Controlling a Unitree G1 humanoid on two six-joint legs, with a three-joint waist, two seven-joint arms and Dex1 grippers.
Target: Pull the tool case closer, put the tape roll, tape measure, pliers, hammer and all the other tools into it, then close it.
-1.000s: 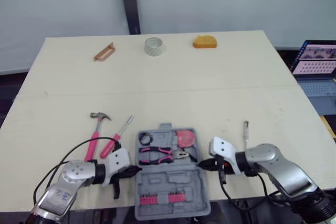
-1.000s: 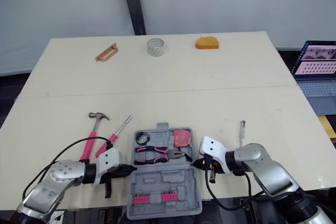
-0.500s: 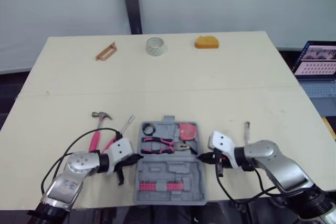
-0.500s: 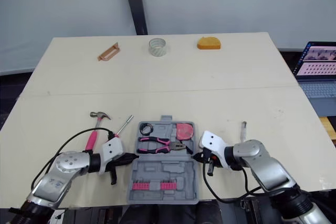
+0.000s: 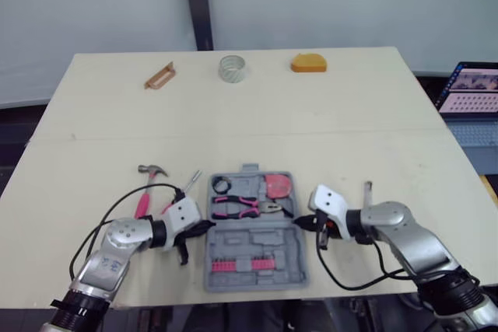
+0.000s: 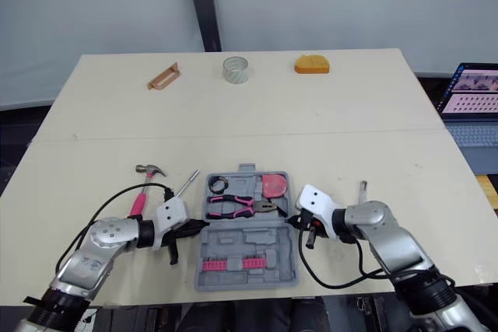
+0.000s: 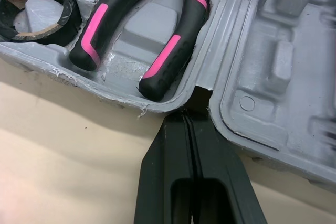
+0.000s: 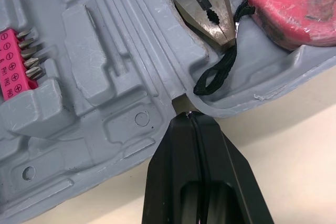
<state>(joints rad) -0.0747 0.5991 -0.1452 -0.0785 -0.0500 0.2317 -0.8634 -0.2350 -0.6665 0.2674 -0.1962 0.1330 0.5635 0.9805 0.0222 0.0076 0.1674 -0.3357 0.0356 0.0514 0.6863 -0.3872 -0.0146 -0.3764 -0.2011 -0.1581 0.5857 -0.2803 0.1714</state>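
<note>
I see the tool case [image 5: 257,244] nearest me — hammer [image 5: 145,192] at its nine o'clock, tape roll [image 5: 231,68] far at twelve.

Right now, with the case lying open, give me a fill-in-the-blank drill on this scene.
In the tool case, the pliers lie nearer the hinge than the black tape roll and the pink ____. The hammer lies on the table, on the robot's ____ of the case. The left gripper and right gripper each touch the case's hinge line with fingers ____.
Missing: tape measure; left; shut.
</note>
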